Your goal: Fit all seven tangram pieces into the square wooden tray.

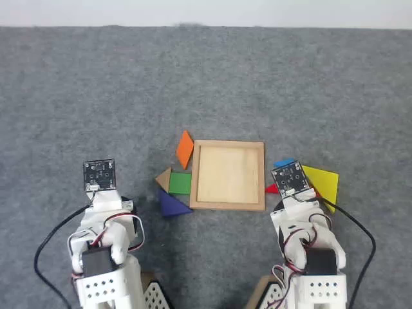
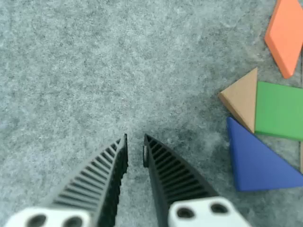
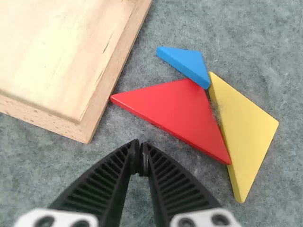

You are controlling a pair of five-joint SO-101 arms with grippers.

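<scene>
The square wooden tray (image 1: 228,175) lies mid-table with nothing in it. Off its left side lie an orange parallelogram (image 1: 185,149), a tan triangle (image 1: 163,179), a green square (image 1: 180,183) and a dark blue triangle (image 1: 171,205). Off its right side lie a light blue piece (image 3: 185,64), a red triangle (image 3: 177,111) and a yellow triangle (image 3: 244,127), touching one another. My left gripper (image 2: 135,138) hovers over bare carpet left of the tan triangle (image 2: 242,97), all but shut and holding nothing. My right gripper (image 3: 140,147) is shut just short of the red triangle, by the tray's corner (image 3: 90,127).
Grey carpet covers the whole table. Both arm bases (image 1: 106,270) stand at the near edge, and cables loop beside them. Wide open carpet lies beyond the tray and to the far left and right.
</scene>
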